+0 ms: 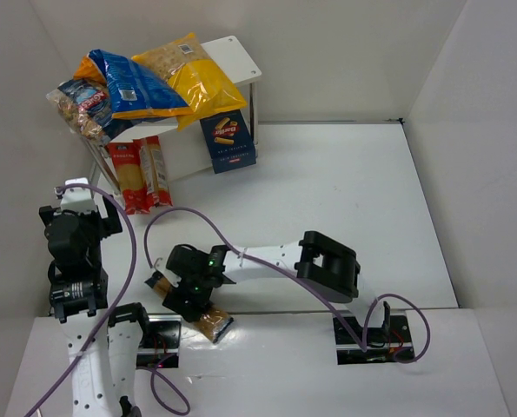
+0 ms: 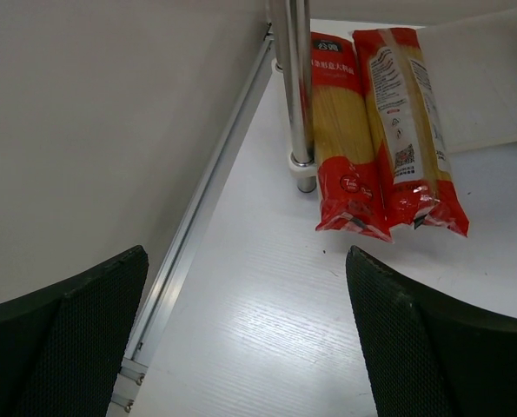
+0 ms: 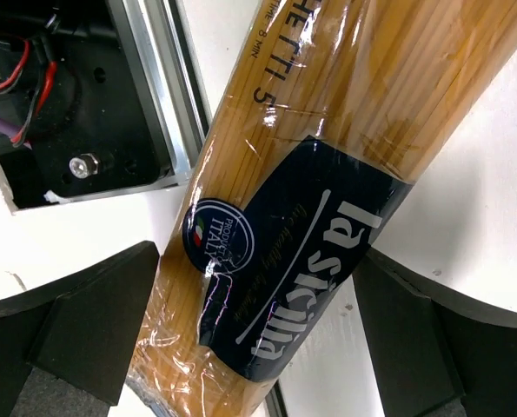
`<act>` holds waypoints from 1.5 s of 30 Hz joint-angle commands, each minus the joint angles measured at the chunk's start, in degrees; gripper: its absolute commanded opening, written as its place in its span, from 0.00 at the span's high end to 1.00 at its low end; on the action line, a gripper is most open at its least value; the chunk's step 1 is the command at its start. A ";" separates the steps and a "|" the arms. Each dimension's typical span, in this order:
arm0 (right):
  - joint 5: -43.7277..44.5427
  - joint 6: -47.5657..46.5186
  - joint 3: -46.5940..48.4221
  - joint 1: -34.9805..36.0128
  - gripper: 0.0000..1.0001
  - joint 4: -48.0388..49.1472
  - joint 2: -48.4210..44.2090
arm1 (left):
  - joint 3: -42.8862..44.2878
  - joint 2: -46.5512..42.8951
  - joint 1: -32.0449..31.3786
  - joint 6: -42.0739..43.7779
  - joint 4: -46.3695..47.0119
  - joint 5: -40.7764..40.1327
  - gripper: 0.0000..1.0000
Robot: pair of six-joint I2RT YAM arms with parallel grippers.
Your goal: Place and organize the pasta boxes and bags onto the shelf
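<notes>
Right wrist view: the blue-labelled spaghetti pack (image 3: 284, 200), lying well away from the shelf (image 1: 236, 54), fills the right pincer (image 3: 256, 261); it is not clamped. The left pincer (image 2: 245, 261) gapes empty. The slick wrap might slip when lifted.

Shelf leg (image 2: 294, 87) blocks the red packs' (image 2: 388, 130) left.

Glossy clear-film spaghetti pack (image 3: 328, 200), polished metal shelf leg (image 2: 294, 87).
</notes>
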 commanded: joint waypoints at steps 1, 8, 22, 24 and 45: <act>-0.20 1.40 2.08 1.36 0.00 0.91 0.91 | 0.60 -1.15 0.34 -0.50 2.34 -0.19 0.00; 1.83 1.32 1.37 2.59 0.00 -1.10 9.51 | 0.08 -1.16 0.34 -0.50 2.34 -0.19 0.00; 8.41 -0.35 5.69 3.64 0.39 -7.44 18.75 | 0.08 -2.21 -0.19 0.02 2.34 0.34 0.00; 10.60 -0.36 6.73 3.64 0.94 -9.63 18.76 | 0.08 -2.21 -0.19 0.03 2.34 0.34 0.00; 23.00 -13.45 -11.71 -19.03 1.00 -1.91 -8.40 | 0.08 -2.21 -0.19 0.03 2.34 0.86 0.00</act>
